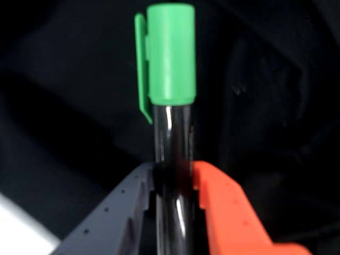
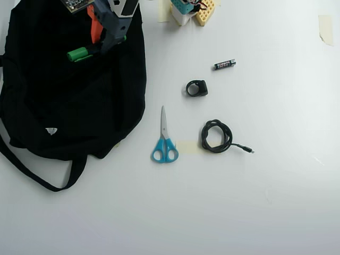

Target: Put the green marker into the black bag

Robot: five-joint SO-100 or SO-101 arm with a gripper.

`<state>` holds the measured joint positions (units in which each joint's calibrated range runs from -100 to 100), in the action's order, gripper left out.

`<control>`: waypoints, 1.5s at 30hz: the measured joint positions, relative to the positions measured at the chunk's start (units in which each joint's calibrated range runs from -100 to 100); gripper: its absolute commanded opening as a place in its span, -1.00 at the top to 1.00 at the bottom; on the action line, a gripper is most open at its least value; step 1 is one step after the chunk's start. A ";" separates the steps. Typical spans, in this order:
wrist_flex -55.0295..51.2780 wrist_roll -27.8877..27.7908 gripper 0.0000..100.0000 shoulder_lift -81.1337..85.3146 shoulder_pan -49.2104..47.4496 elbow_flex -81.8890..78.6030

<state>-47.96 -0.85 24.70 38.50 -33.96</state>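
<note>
We start with the white table (image 2: 276,202), which fills the overhead view and carries everything else. On its left side lies the black bag (image 2: 64,111), a wide spread of soft dark fabric with a small white tag (image 2: 51,130) near its lower part and a long strap (image 2: 32,171) looping out onto the table below it. In the wrist view the same black fabric (image 1: 265,79) fills nearly the whole background, with only a sliver of pale table at the lower left corner.

Next in size is the arm, which reaches in from the top edge of the overhead view over the upper part of the bag. Its gripper (image 2: 101,47) has one orange finger and one dark grey finger (the wrist view shows them best), and we see the gripper (image 1: 174,180) pinching the glossy black barrel of the marker between the two, pressed in from both sides.

The green marker (image 1: 171,58) stands up the middle of the wrist view, its bright green cap and clip above the fingers. From overhead the green marker (image 2: 78,54) lies over the upper right of the bag, cap pointing left; we cannot tell whether it touches the fabric.

To the right of the bag, on bare table, lie blue-handled scissors (image 2: 164,143), then a coiled black cable (image 2: 217,136), a small black ring-shaped piece (image 2: 196,88), and smallest, a black battery (image 2: 224,64)
</note>
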 measured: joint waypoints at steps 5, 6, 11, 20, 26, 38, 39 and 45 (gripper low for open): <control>9.02 0.10 0.96 -11.79 7.71 2.67; 9.19 0.10 0.96 -13.86 9.48 4.95; 14.17 0.10 0.90 -21.00 12.78 9.12; 14.68 -1.22 0.87 -21.17 13.23 9.12; 14.68 -1.17 0.88 -21.17 13.15 9.12; 13.91 -1.03 0.96 -21.17 9.92 9.12; 11.94 -0.93 0.96 -21.17 8.67 9.12; -4.55 2.34 0.96 -3.24 -10.43 5.42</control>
<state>-52.51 1.49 21.46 28.07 -28.54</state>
